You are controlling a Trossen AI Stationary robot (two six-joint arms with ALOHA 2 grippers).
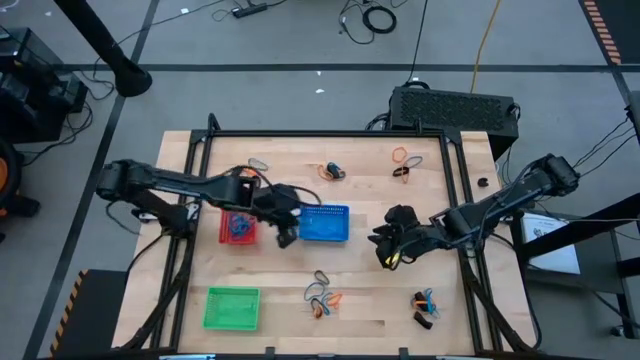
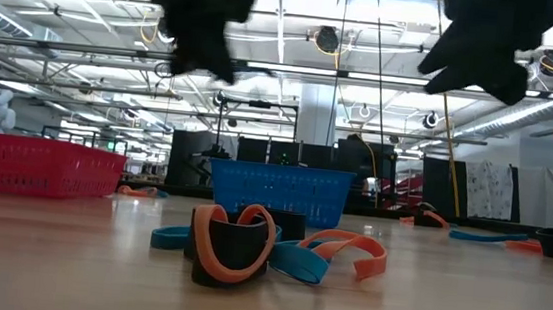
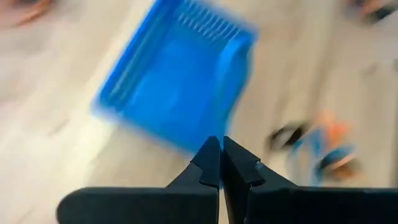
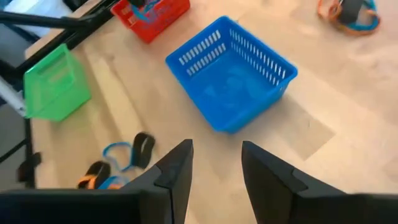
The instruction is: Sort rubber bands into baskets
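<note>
The red basket point(image 1: 238, 227), with blue rubber bands in it, and the blue basket point(image 1: 325, 223) stand side by side at mid-table. The green basket point(image 1: 232, 307) stands near the front left. Rubber bands lie in small heaps near the front point(image 1: 322, 295), at the front right point(image 1: 425, 305) and along the far side point(image 1: 333, 171). My left gripper point(image 1: 286, 236) hovers between the red and blue baskets at their near side, shut with a blue rubber band between its fingers point(image 3: 219, 165). My right gripper point(image 1: 386, 252) hovers right of the blue basket, open and empty point(image 4: 214, 165).
More bands lie at the far right point(image 1: 401, 160) and far left point(image 1: 258, 163). A black frame point(image 1: 330, 133) rims the tabletop. In the low view a heap of orange, blue and black bands point(image 2: 249, 243) lies in front of the blue basket point(image 2: 278, 190).
</note>
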